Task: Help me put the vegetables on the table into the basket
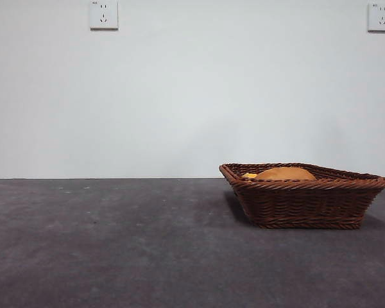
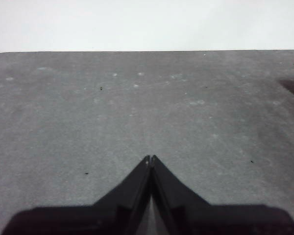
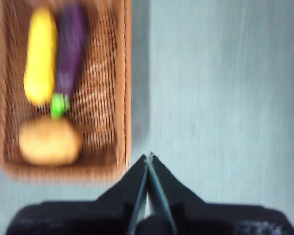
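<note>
Right wrist view: basket holding potato, eggplant, yellow vegetable; right gripper fingers pressed together, empty; retreat clear of basket advised.

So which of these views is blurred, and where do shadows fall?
Right wrist view: motion-blurred, smearing the dark brown woven wicker basket and slim purple eggplant. Front view: sharp, with a soft shadow on the dark grey matte table left of the basket. Left wrist view: sharp, with a dark shadow beside the basket at the right edge.
</note>
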Controlling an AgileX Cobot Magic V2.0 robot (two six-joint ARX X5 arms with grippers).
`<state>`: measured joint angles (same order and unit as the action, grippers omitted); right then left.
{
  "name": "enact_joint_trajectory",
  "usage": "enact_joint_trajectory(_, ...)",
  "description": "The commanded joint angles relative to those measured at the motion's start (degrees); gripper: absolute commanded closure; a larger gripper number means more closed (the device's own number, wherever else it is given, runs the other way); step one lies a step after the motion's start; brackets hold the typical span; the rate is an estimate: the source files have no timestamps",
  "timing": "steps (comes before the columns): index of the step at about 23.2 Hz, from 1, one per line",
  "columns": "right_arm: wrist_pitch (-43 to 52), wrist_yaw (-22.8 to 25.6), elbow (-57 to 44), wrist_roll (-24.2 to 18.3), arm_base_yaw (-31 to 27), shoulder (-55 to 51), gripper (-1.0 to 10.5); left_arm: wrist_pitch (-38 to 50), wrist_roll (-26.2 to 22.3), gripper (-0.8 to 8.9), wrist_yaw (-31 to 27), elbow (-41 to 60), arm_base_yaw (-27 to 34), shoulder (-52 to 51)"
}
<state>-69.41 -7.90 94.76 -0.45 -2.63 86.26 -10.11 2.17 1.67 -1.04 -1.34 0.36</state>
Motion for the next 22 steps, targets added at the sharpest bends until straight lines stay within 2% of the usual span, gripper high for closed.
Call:
enact_joint_trajectory(1,6.2,0.0,-0.3,-0.2,0.0,0.5,9.6,0.0,-0.3,8.17,-0.3,0.6,1.2,-0.2)
enact_joint_trajectory(9,26.8,0.0,-0.3,-0.2,0.0,0.5,9.6,0.6,-0.2,8.17,-0.2,0.6,1.7,0.2)
enact_joint_trajectory(16,29.7,-0.6,-0.3,-0.2,0.0,0.7,9.5,0.6,-0.2,8.17,-0.2,0.6,1.7,1.1)
enact_joint_trajectory(18,29.2,2.1,-0.3,-0.2,-1.8,0.5,9.5,0.6,-0.2,8.17,-0.2,0.6,1.7,1.3)
enact_joint_trajectory(19,28.5,5.3,-0.3,-0.2,-1.9,-0.3,9.5,0.6,-0.2,8.17,-0.2,0.6,1.7,1.5)
enact_joint_trajectory(22,27.3,9.2,-1.1,-0.2,-1.2,-4.0,9.5,0.6,-0.2,8.17,-0.2,0.6,1.7,1.6)
